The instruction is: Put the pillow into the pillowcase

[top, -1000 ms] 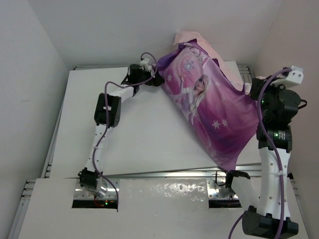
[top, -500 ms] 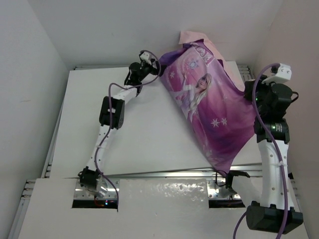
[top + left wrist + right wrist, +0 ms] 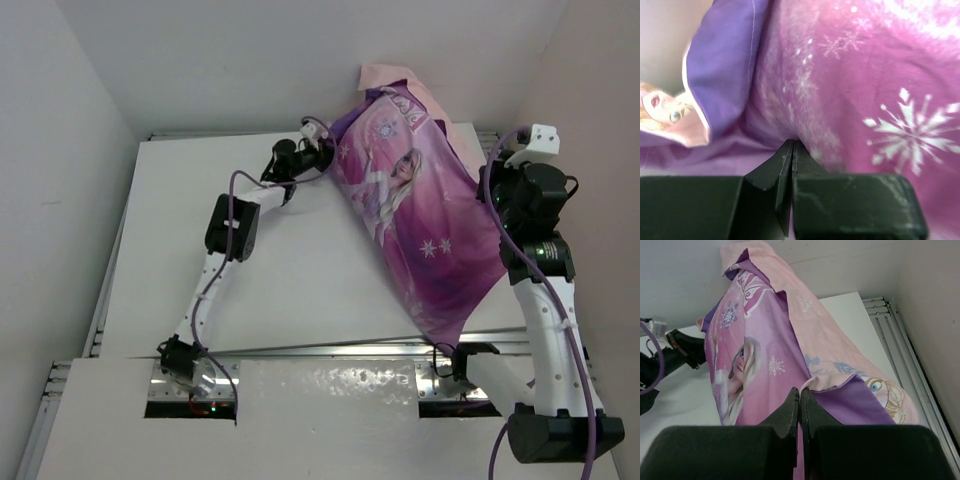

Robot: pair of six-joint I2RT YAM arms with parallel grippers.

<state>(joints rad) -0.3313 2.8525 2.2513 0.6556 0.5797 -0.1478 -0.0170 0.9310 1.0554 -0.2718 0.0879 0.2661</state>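
Left pincer (image 3: 791,145): fingers pressed together, tips sunk in a pucker of purple cloth, so it seems to nip the case (image 3: 420,220) at its left flank, towards the far end. Right pincer (image 3: 800,390): likewise pressed together, with pink cloth running in between the fingers, judged to be a pinch on the hem where a purple-lined flap turns back. Case: lies between the two pincers, directly right of the left one and left of the right one. Its long axis runs slantwise, from a far end beyond the left pincer down to a near end that hangs close to the right arm's base, above the surface (image 3: 300,260). It looks bulky rather than flat. Pillow: no white cushion shows in any view; whether it sits inside the case cannot be told. Nearer arm: each holds its own flank, the right pincer about midway along and the left nearer the far end, so any pull or shake turns on that slanted axis. Views: the top view alone gives the full length and both arms. The left wrist view gives snowflake print, the pucker, and a printed face and purple lining at its left edge. The right wrist view shows the pink side, the turned-back flap and the left pincer beyond the case.
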